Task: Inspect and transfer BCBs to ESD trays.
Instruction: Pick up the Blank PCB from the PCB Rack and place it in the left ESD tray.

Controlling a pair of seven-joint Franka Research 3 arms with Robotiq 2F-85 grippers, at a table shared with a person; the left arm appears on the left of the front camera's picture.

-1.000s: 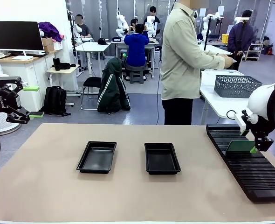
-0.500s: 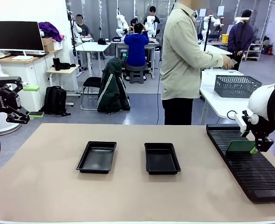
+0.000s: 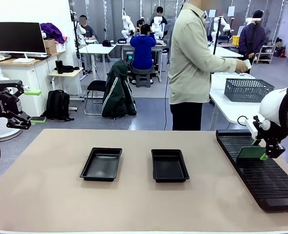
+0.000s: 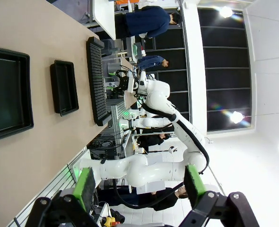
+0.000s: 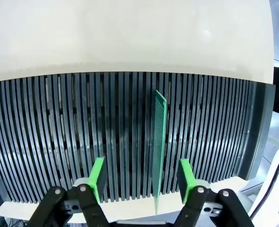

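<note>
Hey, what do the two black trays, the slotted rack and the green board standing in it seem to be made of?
Left tray and right tray: probably moulded plastic, black, with a faint sheen on the flared rims. Rack: likely plastic too, matte black ribs. Board: apparently circuit-board laminate, thin, rigid, green with a finely patterned face.
</note>
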